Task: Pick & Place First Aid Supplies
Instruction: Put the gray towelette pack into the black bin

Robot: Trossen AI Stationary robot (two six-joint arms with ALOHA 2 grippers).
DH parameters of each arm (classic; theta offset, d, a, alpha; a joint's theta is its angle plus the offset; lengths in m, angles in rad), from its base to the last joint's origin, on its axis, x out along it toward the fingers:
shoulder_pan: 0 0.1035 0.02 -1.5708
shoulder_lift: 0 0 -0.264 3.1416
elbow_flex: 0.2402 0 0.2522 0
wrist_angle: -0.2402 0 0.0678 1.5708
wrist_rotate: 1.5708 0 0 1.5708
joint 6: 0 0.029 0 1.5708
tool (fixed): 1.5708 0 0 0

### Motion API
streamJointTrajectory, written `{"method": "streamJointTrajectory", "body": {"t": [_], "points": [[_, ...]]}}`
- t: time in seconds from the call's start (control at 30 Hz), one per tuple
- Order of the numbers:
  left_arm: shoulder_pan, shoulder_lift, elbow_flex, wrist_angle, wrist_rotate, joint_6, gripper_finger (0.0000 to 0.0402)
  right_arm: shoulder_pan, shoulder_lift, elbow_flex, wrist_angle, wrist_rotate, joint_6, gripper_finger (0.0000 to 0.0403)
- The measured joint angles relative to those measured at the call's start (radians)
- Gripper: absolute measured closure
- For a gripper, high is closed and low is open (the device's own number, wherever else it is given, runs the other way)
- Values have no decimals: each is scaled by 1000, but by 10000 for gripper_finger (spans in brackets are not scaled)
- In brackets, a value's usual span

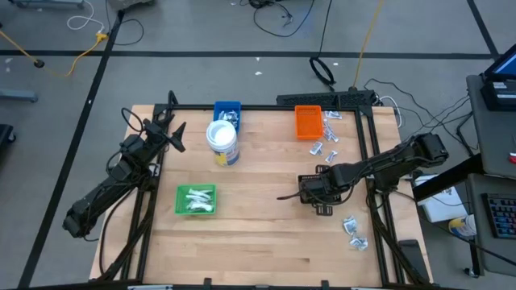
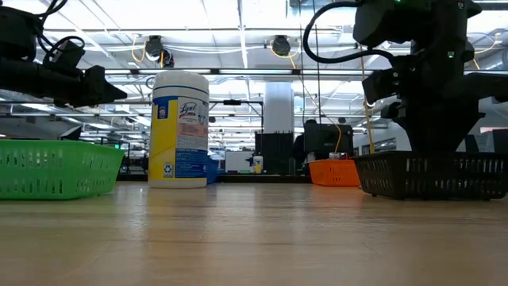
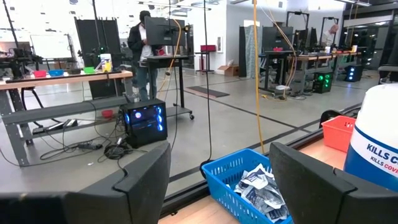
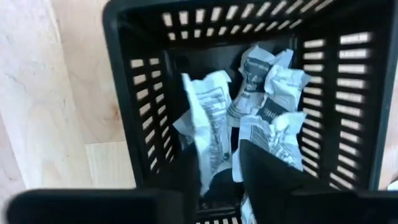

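The first aid supplies are small white and silvery packets. Some lie in the green tray (image 1: pixel 196 200) and in the blue tray (image 3: pixel 249 186); others lie loose on the table (image 1: pixel 329 134) (image 1: pixel 354 229). Several more lie crumpled in a black slotted basket (image 4: pixel 143 93). My right gripper (image 4: pixel 217 174) points down into that basket, its fingers apart, with a long white packet (image 4: pixel 208 118) standing between them. My left gripper (image 3: pixel 217 186) waits open and level at the table's far left, near the blue tray. My right gripper reaches into the black basket from above, and the long white packet (image 4: pixel 214 155) runs between its two fingers. A gap shows beside the packet, and I cannot tell whether either finger touches it. The packet's far end rests among the other packets in the basket.
A white tub with a blue label (image 1: pixel 222 141) stands between the blue and green trays. An orange tray (image 1: pixel 308 121) sits at the far right. Bare wood lies in the middle and along the near edge. A person stands at a desk beyond the table (image 3: pixel 144 50).
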Motion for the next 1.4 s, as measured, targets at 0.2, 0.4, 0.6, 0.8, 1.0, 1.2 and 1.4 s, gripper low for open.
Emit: {"method": "streamJointTrajectory", "body": {"t": [0.2, 0.4, 0.6, 0.8, 1.0, 1.2, 1.4], "points": [[0, 0, 0, 0, 0, 0, 128, 1, 0, 13, -25, -3, 52, 219], [0, 0, 0, 0, 0, 0, 128, 1, -13, 91, -80, 4, 195, 201], [0, 0, 0, 0, 0, 0, 128, 2, -12, 146, -118, -3, 458, 218], [0, 0, 0, 0, 0, 0, 128, 4, -12, 175, -188, -31, 756, 233], [0, 0, 0, 0, 0, 0, 128, 85, -13, 175, -233, -53, 941, 239], [0, 0, 0, 0, 0, 0, 128, 240, -13, 175, -250, -53, 1155, 239], [0, 0, 0, 0, 0, 0, 128, 381, -13, 175, -287, -51, 1348, 239]]}}
